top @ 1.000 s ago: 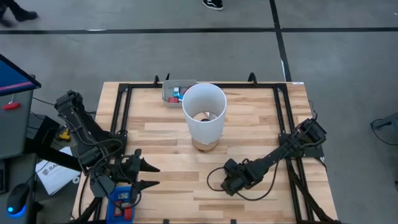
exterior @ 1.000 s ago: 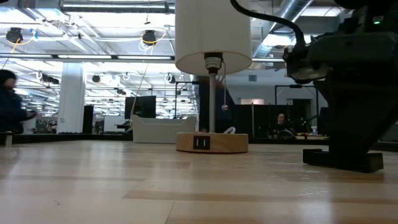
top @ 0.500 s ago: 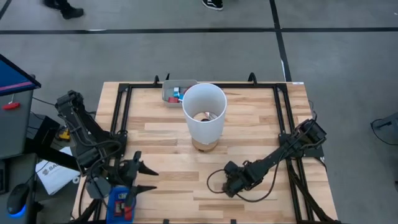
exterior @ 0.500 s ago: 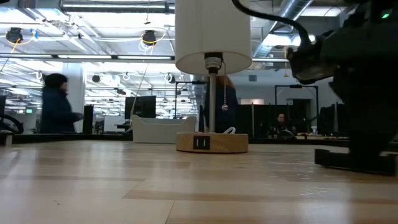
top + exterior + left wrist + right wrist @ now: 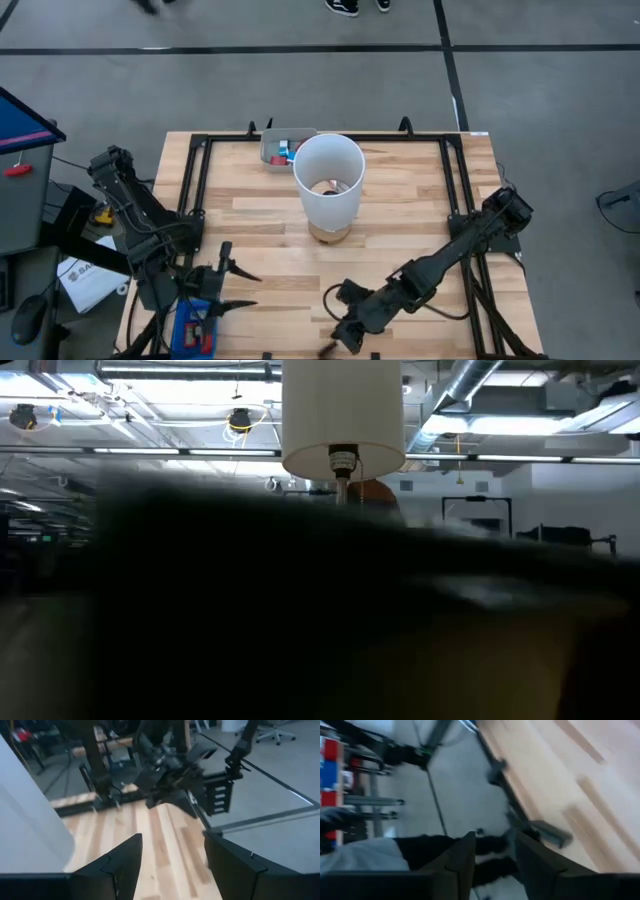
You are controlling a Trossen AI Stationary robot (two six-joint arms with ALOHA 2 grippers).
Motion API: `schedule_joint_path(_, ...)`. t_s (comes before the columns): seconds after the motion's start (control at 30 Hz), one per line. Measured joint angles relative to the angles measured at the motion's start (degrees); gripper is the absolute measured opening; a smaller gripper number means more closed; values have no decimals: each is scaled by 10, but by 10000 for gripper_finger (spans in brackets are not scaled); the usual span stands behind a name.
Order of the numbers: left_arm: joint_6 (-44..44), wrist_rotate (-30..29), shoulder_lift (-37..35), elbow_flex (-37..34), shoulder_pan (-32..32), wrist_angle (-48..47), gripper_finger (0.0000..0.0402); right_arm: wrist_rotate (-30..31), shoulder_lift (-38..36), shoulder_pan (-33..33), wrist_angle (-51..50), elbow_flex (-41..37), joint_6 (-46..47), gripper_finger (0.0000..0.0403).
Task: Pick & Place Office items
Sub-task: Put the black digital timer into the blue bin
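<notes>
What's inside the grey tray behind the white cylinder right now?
The grey tray shows a few small red and light blue pieces at its open part. The white cylinder overlaps its near corner, so anything lying there is hidden.

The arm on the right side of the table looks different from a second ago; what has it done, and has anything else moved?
The right gripper has swung toward the table's near edge, in front of the low camera, which it now blocks. Its fingers have narrowed; it holds nothing. The left gripper slid slightly toward that edge, open, above the blue tray. The white cylinder and grey tray stayed put.
</notes>
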Motion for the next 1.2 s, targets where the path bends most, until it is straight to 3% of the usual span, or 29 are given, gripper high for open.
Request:
schedule_joint_path(0.3,23,11,3,0,10,22,212,80,-1,2,-109,47,-34,88)
schedule_joint_path(0.47,18,12,3,0,-4,20,210,113,4,31,-151,47,-135,88)
schedule_joint_path(0.63,-29,10,3,0,-16,-12,209,117,42,58,-128,47,-271,90)
schedule_joint_path(0.77,-64,7,3,0,-24,-36,209,109,92,64,-85,47,-305,116)
schedule_joint_path(1.03,-86,5,3,0,-25,-41,209,111,150,64,-26,47,-295,224)
schedule_joint_path(1.2,-90,5,3,0,-25,-41,209,111,156,72,-22,48,-333,241)
